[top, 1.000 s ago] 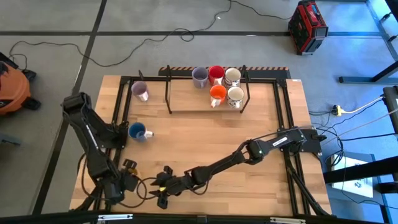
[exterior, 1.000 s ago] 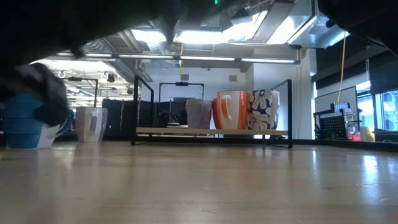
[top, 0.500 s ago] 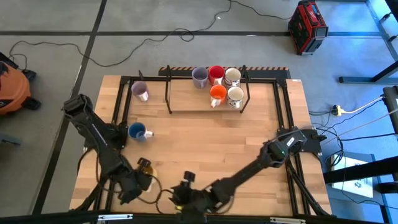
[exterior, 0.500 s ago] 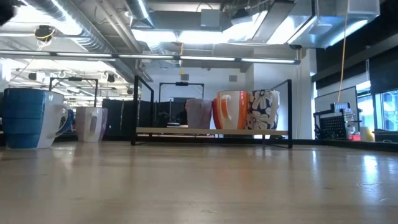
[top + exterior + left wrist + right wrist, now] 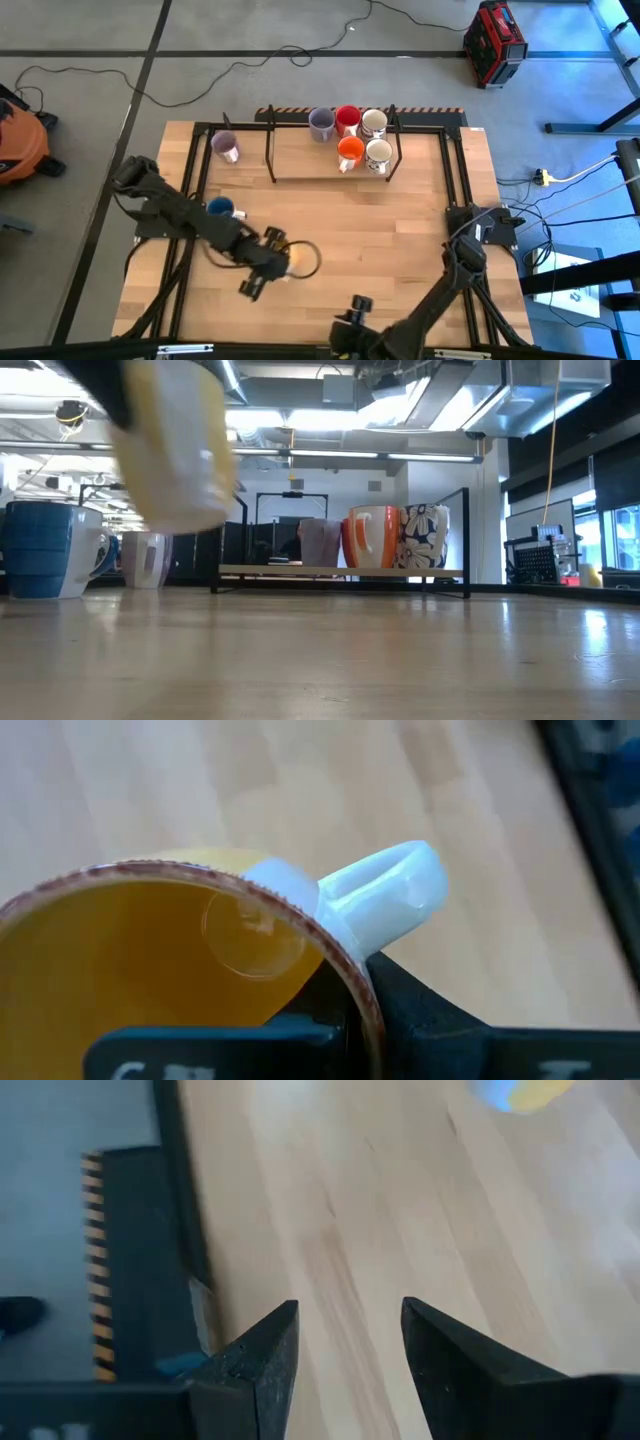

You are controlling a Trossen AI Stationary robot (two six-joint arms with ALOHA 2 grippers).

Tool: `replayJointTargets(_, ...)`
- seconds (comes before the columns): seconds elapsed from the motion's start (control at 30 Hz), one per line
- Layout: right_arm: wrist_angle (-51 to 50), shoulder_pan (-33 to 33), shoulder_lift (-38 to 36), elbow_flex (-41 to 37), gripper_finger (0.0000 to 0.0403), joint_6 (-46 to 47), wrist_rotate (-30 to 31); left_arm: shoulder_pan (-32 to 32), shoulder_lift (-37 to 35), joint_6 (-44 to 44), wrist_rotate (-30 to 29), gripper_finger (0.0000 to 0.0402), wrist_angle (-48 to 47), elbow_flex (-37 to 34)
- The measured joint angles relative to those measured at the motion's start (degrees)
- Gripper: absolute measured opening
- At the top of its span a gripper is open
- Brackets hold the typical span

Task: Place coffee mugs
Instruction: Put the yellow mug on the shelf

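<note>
A yellow-orange coffee mug (image 5: 297, 258) with a white handle (image 5: 385, 900) hangs above the table's left middle, blurred in the low view (image 5: 175, 450). My left gripper (image 5: 272, 256) is shut on it. My right gripper (image 5: 350, 1340) stands open over bare wood at the near edge (image 5: 345, 325), holding nothing. A blue mug (image 5: 220, 209) and a lilac mug (image 5: 226, 147) stand on the table at the left. On the rack's shelf (image 5: 300, 160) stand a lilac (image 5: 321, 123), a red (image 5: 347, 119), a white (image 5: 374, 122), an orange (image 5: 350, 152) and a flowered white mug (image 5: 379, 154). My left gripper holds the yellow-orange mug by its rim (image 5: 345, 955), right beside the white handle. One finger is inside the mug and one (image 5: 400, 1010) is outside, with the wall between them. The mug is lifted clear of the table.
A black frame (image 5: 200, 180) runs around the table's edges, and the rack's posts (image 5: 270, 150) stand at the far middle. Bare wood lies across the table's middle and right (image 5: 400, 230). A red case (image 5: 495, 40) and cables lie on the floor beyond.
My left gripper has risen from the near left corner and swung toward the table's middle, carrying the yellow-orange mug, which is now lifted clear. My right gripper has drawn back from beside it along the near edge toward the right.
</note>
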Motion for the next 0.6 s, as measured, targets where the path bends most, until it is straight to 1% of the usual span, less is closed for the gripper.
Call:
replayJointTargets(0.2,-2.2,4.3,0.1,-5.6,0.0167,11.4,1.5,7.0,9.0,6.0,0.7,0.0013,-1.5,8.5)
replayJointTargets(0.27,-3.9,5.9,0.2,-7.1,0.0167,15.8,1.5,9.1,12.1,6.6,2.3,0.0013,-1.4,10.6)
replayJointTargets(0.33,-4.9,7.6,-0.5,-8.9,0.0167,19.9,2.8,11.0,15.1,6.6,3.1,0.0014,-1.5,12.5)
replayJointTargets(0.47,-5.8,10.5,-2.5,-14.5,0.0167,28.9,5.8,13.1,19.9,8.0,3.1,0.0014,-1.7,15.6)
replayJointTargets(0.6,-5.1,12.6,-4.8,-21.4,0.0167,38.2,6.0,14.7,23.9,7.0,5.0,0.0015,-5.2,18.5)
